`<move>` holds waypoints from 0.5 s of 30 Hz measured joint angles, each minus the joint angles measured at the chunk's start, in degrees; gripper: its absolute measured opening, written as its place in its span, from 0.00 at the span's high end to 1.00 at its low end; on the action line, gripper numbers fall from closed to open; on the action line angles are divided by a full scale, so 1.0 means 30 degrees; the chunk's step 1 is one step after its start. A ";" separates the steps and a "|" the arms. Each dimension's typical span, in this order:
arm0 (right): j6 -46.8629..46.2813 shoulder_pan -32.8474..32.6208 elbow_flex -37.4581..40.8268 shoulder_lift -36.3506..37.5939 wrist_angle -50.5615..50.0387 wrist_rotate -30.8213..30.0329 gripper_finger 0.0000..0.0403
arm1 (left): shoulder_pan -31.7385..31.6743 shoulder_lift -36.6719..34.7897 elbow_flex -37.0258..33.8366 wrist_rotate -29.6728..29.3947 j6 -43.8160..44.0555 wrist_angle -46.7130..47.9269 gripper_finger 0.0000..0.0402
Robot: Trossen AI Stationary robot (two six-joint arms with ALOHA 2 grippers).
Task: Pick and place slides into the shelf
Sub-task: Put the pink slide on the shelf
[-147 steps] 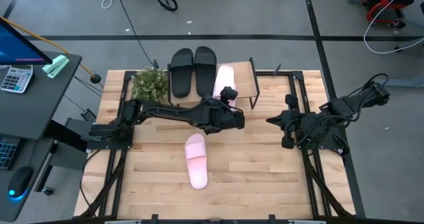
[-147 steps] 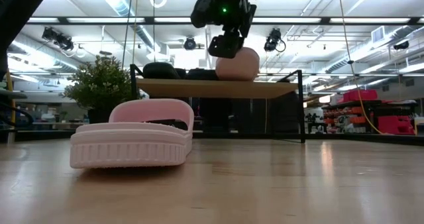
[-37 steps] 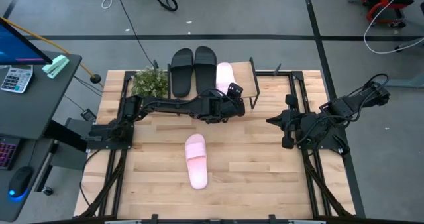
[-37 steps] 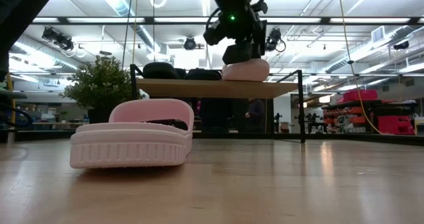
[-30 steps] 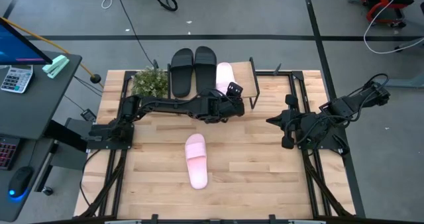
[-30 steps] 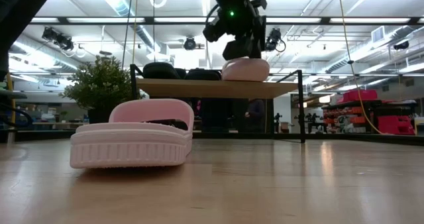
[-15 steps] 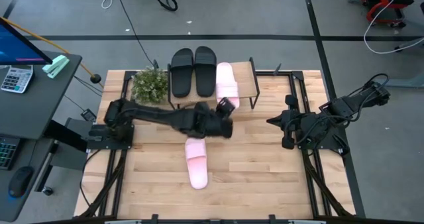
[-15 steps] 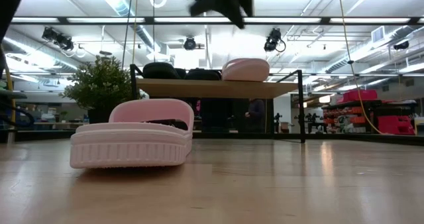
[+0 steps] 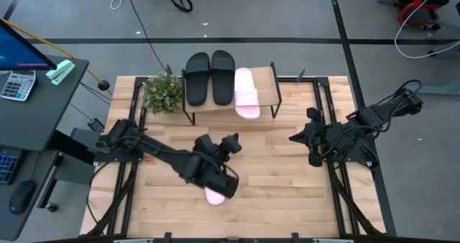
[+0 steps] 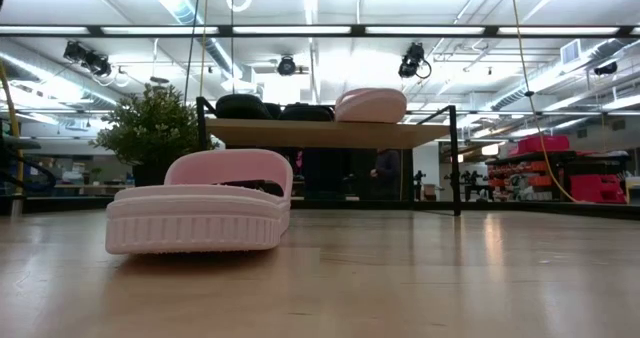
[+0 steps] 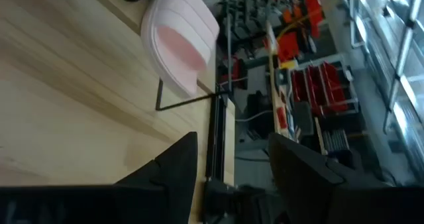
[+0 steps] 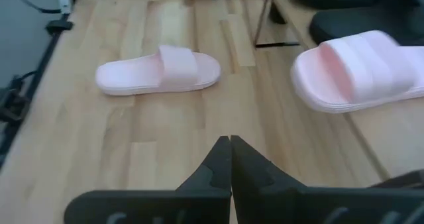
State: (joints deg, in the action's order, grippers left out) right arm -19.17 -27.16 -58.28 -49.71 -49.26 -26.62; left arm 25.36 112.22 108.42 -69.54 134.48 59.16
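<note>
Shelf (image 9: pixel 266 81): now carries 2 black slides (image 9: pixel 209 78) and 1 pink slide (image 9: pixel 246 93), near its right end.
Left gripper (image 9: pixel 231 144): has let go, fingers apart, empty, withdrawn mid-table.
Remaining pink slide (image 10: pixel 200 214): on tabletop, near front edge; next pickup.
Right gripper (image 12: pixel 230 159): pinched closed, waiting at right edge.

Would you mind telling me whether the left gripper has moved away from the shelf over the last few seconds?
Yes. In the high view the left gripper has pulled back from the shelf toward the table's near edge, now above the pink slide on the table.

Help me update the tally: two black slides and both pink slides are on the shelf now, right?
Not quite. The high view shows the two black slides and only one pink slide on the shelf; the other pink slide lies on the table, under the left gripper.
</note>
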 joint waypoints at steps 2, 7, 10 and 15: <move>-0.0002 0.0000 0.0000 -0.0068 0.0006 0.0372 1.00 | 0.0461 0.0021 -0.0007 -0.0324 -0.0148 0.0100 0.54; -0.0061 0.0000 0.0000 -0.0724 0.0414 0.1081 1.00 | 0.1481 0.0194 -0.0010 -0.0945 -0.0552 0.0148 0.55; 0.0062 0.0000 -0.0002 -0.1552 0.1623 0.1879 1.00 | 0.1985 0.0233 -0.0029 -0.1851 -0.0716 0.0112 0.55; 0.0416 0.0000 -0.0007 -0.3191 0.3596 0.2425 1.00 | 0.2599 0.0219 -0.0022 -0.3669 -0.1198 0.0364 0.55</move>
State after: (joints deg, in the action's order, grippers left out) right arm -17.92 -27.16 -58.30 -59.28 -38.47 -19.34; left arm 33.16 112.88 108.36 -80.55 130.89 60.25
